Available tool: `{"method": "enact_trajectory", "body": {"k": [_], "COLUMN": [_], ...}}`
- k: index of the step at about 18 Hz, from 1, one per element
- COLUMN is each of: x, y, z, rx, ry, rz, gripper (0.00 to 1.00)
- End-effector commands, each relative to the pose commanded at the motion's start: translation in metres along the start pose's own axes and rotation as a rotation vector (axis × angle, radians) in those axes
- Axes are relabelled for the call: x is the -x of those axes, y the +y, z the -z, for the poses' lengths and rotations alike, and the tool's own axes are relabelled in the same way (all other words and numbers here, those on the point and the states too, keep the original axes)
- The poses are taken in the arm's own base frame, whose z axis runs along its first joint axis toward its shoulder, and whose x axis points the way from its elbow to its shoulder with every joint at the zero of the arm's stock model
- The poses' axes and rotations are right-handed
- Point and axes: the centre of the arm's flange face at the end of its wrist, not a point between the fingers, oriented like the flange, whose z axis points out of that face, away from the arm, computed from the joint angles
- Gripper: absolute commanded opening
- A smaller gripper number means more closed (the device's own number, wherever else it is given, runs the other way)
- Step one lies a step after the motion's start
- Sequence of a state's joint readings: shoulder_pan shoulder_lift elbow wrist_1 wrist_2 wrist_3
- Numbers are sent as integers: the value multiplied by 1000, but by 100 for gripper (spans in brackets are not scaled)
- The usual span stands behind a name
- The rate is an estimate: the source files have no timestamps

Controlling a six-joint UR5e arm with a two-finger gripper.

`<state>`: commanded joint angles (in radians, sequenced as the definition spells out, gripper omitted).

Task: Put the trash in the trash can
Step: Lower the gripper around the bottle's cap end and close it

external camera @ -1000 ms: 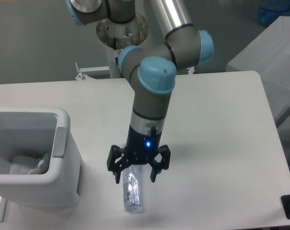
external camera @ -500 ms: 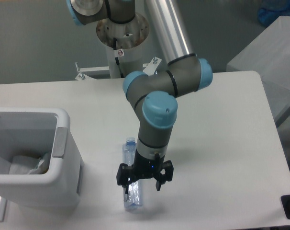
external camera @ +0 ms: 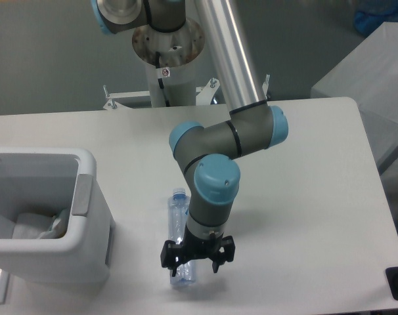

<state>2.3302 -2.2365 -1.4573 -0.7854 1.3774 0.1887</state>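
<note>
Your gripper [external camera: 197, 257] hovers above the bottle [external camera: 178, 239] near the table's front edge, fingers spread, nothing gripped. Close off-centre and it rolls away.

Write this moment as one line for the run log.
gripper: open, above bottle | bottle: lying on table | wrapper: in trash can
</note>
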Motion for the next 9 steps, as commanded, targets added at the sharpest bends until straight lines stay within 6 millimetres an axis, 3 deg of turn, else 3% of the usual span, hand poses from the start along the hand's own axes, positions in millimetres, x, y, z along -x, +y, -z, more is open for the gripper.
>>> {"method": "enact_trajectory", "body": {"k": [9], "x": [-9], "y": [9], "z": [-27], "rx": [50], "ry": [-21], "rz": [-32], "gripper": [100]}}
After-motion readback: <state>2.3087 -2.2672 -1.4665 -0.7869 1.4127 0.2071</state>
